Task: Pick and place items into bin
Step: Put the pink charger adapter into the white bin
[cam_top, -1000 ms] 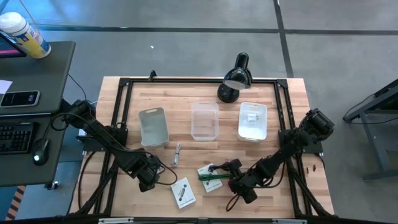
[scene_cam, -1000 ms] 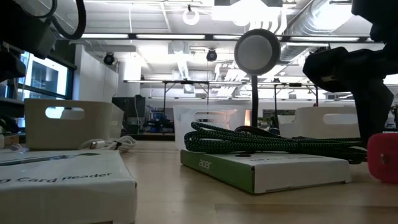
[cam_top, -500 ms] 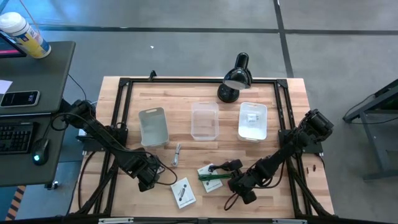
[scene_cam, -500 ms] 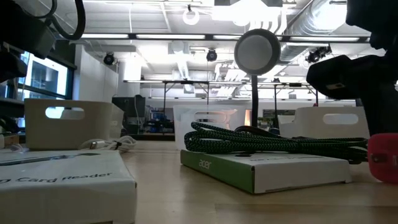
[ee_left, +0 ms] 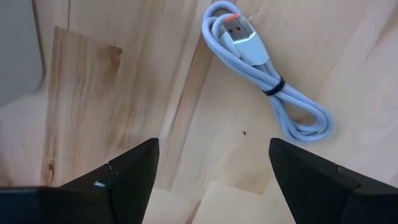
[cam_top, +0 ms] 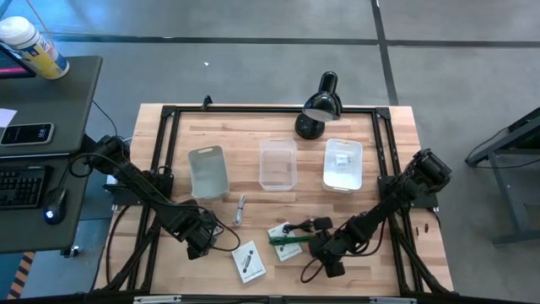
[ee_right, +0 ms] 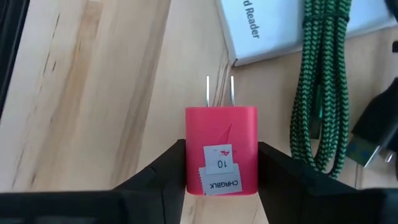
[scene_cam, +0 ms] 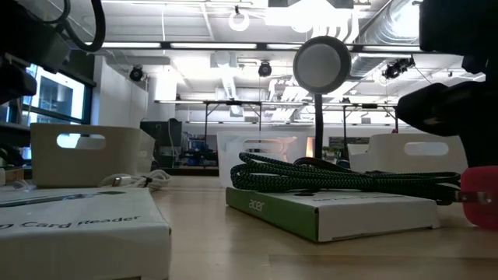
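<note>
Jaws of the right gripper [ee_right: 221,163] clamp a pink charger [ee_right: 221,149] above the desk [cam_top: 278,135]; left gripper [ee_left: 211,165] jaws stand apart.

The wooden table [cam_top: 278,203] has a black frame around it. A black lamp [cam_top: 316,105] stands at its far edge. Just in front of the lamp sit three bins in a row [cam_top: 277,165]. Further from the lamp lie a pale coiled cable [cam_top: 240,209], a white card-reader box [cam_top: 249,262], and a white-and-green box [cam_top: 285,239] with a green braided cable [scene_cam: 342,179] on top.
</note>
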You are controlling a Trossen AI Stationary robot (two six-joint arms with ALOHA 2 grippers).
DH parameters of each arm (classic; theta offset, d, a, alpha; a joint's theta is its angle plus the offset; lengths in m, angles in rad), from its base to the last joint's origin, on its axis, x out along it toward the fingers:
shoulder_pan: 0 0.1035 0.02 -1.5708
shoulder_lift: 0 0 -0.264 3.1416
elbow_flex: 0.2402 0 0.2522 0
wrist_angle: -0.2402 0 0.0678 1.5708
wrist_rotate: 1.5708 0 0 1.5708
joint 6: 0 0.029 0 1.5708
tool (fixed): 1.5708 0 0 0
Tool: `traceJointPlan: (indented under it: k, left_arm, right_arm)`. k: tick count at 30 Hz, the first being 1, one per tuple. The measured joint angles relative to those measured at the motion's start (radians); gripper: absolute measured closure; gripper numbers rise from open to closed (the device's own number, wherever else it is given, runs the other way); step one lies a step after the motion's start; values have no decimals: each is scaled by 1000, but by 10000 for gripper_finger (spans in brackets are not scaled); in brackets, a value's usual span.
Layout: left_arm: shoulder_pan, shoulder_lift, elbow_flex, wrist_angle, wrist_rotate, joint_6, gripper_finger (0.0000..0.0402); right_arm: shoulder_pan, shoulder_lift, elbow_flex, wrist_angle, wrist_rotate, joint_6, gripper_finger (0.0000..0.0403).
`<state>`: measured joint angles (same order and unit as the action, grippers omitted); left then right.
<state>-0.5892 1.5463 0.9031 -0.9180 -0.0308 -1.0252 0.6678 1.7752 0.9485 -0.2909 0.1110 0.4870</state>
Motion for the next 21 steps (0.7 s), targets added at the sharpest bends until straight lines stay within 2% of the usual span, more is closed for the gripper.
traceJointPlan:
  k: [7, 21]
  left_arm:
    - [0, 0, 0, -2, -15, 22, 110]
    - [0, 0, 0, -2, -59, 31, 110]
  right_arm:
    - [0, -5, -1, 1, 1, 84, 243]
    - [0, -9, -1, -11, -39, 100, 241]
